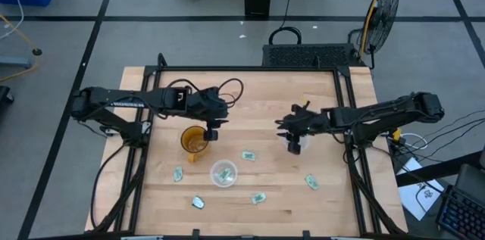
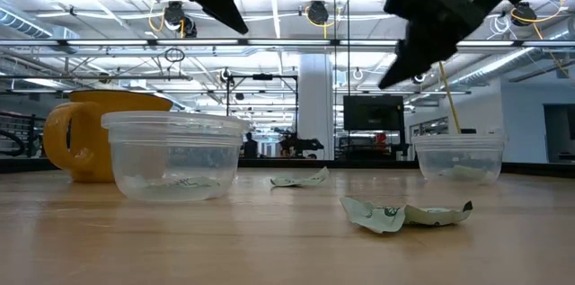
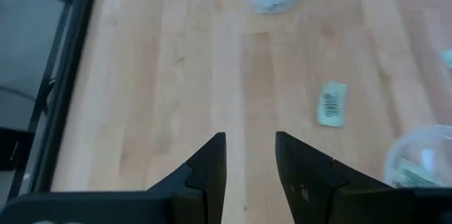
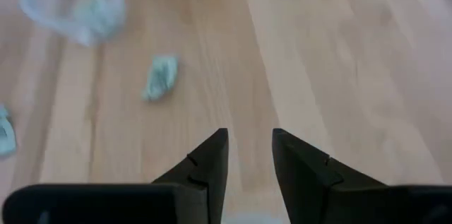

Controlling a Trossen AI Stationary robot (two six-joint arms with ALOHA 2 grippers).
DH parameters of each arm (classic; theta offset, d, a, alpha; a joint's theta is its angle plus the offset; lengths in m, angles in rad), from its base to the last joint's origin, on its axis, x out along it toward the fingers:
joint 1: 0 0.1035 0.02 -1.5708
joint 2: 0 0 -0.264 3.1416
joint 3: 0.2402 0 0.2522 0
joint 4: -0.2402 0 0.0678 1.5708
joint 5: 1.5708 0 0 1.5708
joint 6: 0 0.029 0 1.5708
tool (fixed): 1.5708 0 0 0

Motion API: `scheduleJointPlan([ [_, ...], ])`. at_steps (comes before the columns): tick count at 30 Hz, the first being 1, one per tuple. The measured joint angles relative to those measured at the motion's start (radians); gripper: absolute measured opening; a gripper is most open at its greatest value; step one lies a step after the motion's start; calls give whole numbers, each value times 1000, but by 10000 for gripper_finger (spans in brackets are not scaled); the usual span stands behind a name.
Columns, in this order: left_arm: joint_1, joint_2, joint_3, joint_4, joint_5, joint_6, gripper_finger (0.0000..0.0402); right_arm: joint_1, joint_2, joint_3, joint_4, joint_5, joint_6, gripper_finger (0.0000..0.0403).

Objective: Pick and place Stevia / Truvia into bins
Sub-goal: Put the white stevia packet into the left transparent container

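Observation:
Several pale green-and-white sachets lie flat on the wooden table: one (image 1: 248,155) in the middle, others (image 1: 177,173) (image 1: 198,202) (image 1: 258,197) (image 1: 311,182) toward the near edge. One clear cup (image 1: 223,172) stands near the middle with sachets inside. A second clear cup (image 2: 460,155) stands under my right gripper (image 1: 294,143) and also holds a sachet. My right gripper hangs open above it, clear of the rim (image 4: 249,133). My left gripper (image 1: 213,130) hovers open beside the orange mug (image 1: 193,141), above bare wood (image 3: 251,139).
The amber-orange handled mug (image 2: 76,137) stands just left of the middle cup (image 2: 172,155). A crumpled sachet (image 2: 404,215) lies closest to the near edge. A black frame (image 1: 345,111) borders the table. Open wood lies between the two cups and along the far side.

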Motion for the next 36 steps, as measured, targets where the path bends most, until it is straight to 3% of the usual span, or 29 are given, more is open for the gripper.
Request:
scheduleJointPlan([
  [6,-91,-36,0,-58,7,-17,129,3,68,0,160,-166,-13,107],
  [9,-145,-59,-1,-151,6,-107,129,2,141,0,212,-181,6,113],
  [13,-225,-93,0,-300,6,-325,129,-7,247,0,326,-188,26,126],
  [17,-319,-91,-2,-455,12,-558,129,-13,314,8,418,-307,30,139],
  [20,-387,-85,-1,-559,14,-732,129,-13,340,9,472,-363,42,148],
  [26,-531,-87,-98,-682,54,-1070,129,-11,344,9,480,-366,42,153],
  [29,-587,-88,-197,-655,40,-1232,129,-11,344,9,479,-365,42,153],
  [31,-613,-88,-280,-573,84,-1300,129,-11,344,9,479,-366,39,153],
  [36,-670,-87,-472,-273,118,-1259,129,-11,344,9,476,-365,9,153],
])
